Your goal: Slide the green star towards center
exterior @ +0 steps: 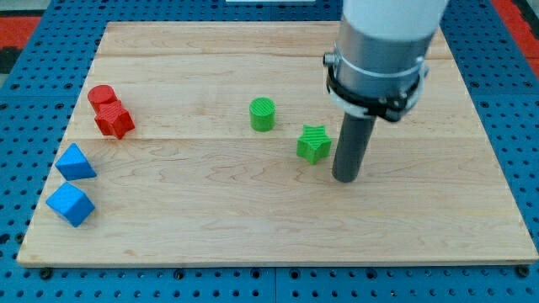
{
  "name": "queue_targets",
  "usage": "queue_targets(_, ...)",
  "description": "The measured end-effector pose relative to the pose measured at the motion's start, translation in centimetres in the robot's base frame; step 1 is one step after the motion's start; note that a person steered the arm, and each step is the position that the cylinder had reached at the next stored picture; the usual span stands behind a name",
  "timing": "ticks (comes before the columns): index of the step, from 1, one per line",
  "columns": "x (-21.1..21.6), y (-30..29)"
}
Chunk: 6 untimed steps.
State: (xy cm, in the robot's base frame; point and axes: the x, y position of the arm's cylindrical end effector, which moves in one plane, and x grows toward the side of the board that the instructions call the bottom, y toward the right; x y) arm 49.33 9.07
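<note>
The green star (313,143) lies on the wooden board (253,219), a little right of the board's middle. My tip (345,178) rests on the board just to the right of the star and slightly below it, with a narrow gap between them. The dark rod rises from the tip to the large grey arm housing (383,50) at the view's top right. A green cylinder (263,114) stands up and to the left of the star.
A red cylinder (101,95) and a red star (113,119) touch each other at the view's left. A blue triangular block (75,162) and a blue cube (70,204) lie near the board's lower left edge. Blue pegboard (25,101) surrounds the board.
</note>
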Motion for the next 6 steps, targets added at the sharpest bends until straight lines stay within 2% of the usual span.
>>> queue_targets(1,-2.2,0.2)
queue_targets(2,0.7,3.2)
queue_targets(3,4.0,-0.7)
queue_targets(4,-1.0,-4.2)
queue_targets(6,-11.7,1.8)
